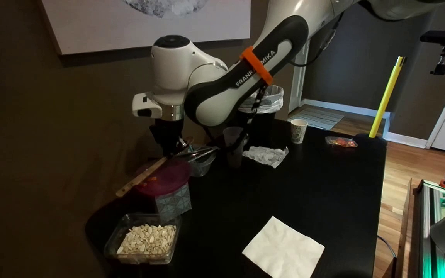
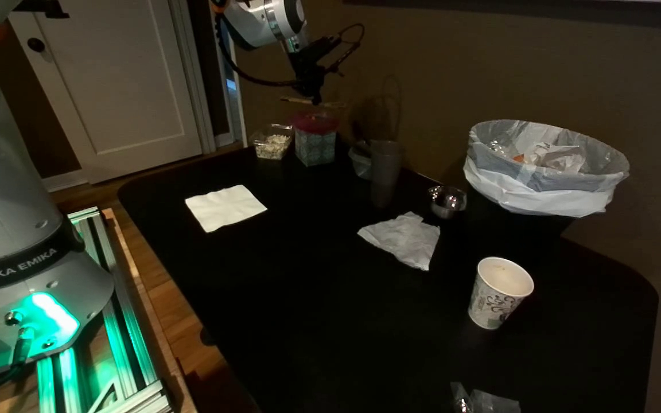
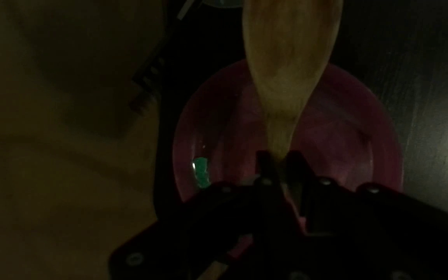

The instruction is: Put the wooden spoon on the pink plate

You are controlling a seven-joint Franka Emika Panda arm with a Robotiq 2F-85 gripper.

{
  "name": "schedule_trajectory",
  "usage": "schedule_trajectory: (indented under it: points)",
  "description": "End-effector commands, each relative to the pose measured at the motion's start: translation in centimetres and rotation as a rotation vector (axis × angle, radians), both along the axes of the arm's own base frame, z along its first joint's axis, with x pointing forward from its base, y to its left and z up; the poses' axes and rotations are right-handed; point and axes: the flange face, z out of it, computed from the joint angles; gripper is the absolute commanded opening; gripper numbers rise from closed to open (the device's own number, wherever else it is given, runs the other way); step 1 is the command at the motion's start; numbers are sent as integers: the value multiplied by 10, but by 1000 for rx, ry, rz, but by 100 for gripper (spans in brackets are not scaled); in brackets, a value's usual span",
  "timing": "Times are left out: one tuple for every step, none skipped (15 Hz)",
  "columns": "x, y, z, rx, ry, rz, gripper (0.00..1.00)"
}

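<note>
Wooden spoon (image 3: 288,74): tan, grain visible, browner in the bowl, straight slim handle. It's in the air over the pink plate (image 3: 333,147), apart from it. My gripper (image 3: 279,161) is pinched on the handle near the bowl, fingers nearly together. Plate round, magenta, glossy, atop a geometric-patterned box (image 1: 174,202); black counter (image 1: 226,208) below.
</note>
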Motion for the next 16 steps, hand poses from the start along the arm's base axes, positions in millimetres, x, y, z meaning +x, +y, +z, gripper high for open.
schedule_trajectory:
  points:
    - [15,6,-26,6,51,23,4]
    - [18,8,-30,13,55,25,4]
    - [20,9,-35,22,63,28,4]
    - [23,10,-39,26,71,28,4]
    - [27,9,-42,30,76,25,4]
    - [31,8,-43,35,77,15,4]
    - [35,6,-43,43,77,7,4]
    - [41,2,-42,49,77,-3,4]
    - [46,-1,-40,56,80,-12,4]
    - [50,-6,-38,66,87,-20,4]
    - [53,-9,-36,73,93,-26,4]
    - [56,-13,-35,71,99,-30,4]
    - [59,-17,-34,73,107,-31,4]
    - [60,-20,-33,73,116,-30,4]
    - [59,-23,-34,67,131,-25,4]
    - [59,-25,-34,63,143,-16,4]
